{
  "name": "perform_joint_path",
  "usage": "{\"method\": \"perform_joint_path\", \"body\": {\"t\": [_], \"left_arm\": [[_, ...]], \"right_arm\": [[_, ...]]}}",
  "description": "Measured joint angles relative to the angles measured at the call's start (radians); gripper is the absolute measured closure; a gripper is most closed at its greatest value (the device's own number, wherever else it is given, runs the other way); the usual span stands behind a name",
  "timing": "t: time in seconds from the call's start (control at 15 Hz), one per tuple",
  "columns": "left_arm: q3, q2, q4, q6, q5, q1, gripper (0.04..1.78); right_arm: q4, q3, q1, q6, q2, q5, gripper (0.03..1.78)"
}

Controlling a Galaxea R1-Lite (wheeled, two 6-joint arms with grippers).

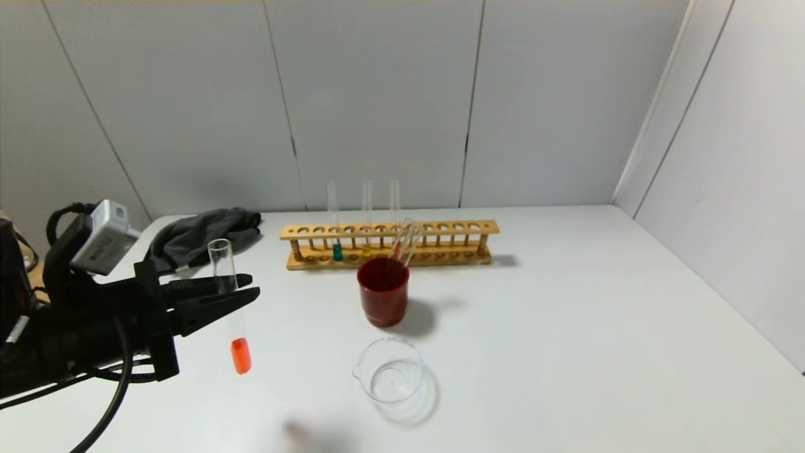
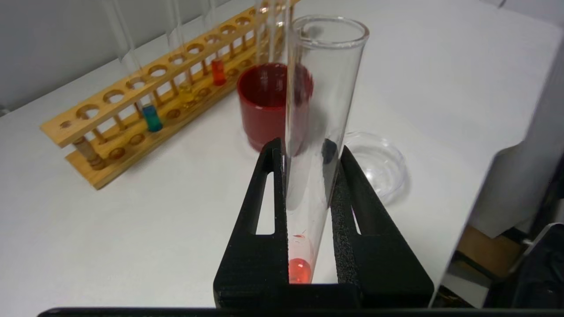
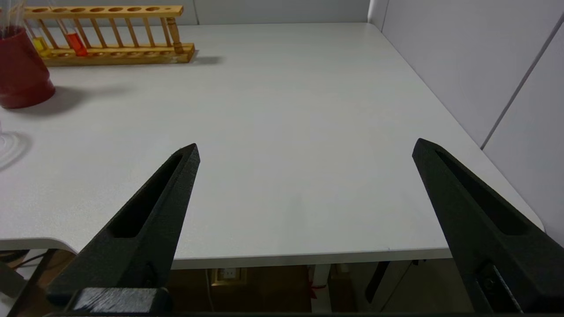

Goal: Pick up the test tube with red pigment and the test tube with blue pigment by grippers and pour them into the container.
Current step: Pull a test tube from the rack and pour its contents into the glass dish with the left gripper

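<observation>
The left gripper (image 1: 248, 286) was clamped on the test tube with red pigment (image 1: 229, 302), held upright above the table (image 1: 566, 327), left of the container (image 1: 390, 371). Next step, by judgement: carry it over the container and tilt. The test tube with blue pigment (image 1: 334, 220) stood in the rack (image 1: 390, 242). The right gripper (image 3: 304, 154) hung wide open off the table's near edge, unseen from the head. The red cup (image 1: 383, 291) probably held spare tubes.
</observation>
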State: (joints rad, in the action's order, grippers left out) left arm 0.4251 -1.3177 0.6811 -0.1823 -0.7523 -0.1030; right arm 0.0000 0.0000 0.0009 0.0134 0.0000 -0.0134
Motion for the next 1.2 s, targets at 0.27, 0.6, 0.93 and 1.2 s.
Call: {"method": "perform_joint_path", "body": {"t": [0.27,0.6,0.93,1.2], "left_arm": [[0.001,-0.061,-0.001,-0.047,0.056,-0.052,1.49],[0.012,-0.119,0.003,-0.123,0.150,-0.165,1.49],[0.066,-0.162,-0.003,-0.173,0.264,-0.250,1.49],[0.098,-0.201,-0.062,-0.327,0.373,-0.332,1.49]], "right_arm": [[0.000,0.000,0.000,0.000,0.000,0.000,0.11],[0.000,0.000,0.001,0.000,0.000,0.000,0.11],[0.000,0.000,0.000,0.000,0.000,0.000,0.11],[0.000,0.000,0.000,0.000,0.000,0.000,0.11]]}}
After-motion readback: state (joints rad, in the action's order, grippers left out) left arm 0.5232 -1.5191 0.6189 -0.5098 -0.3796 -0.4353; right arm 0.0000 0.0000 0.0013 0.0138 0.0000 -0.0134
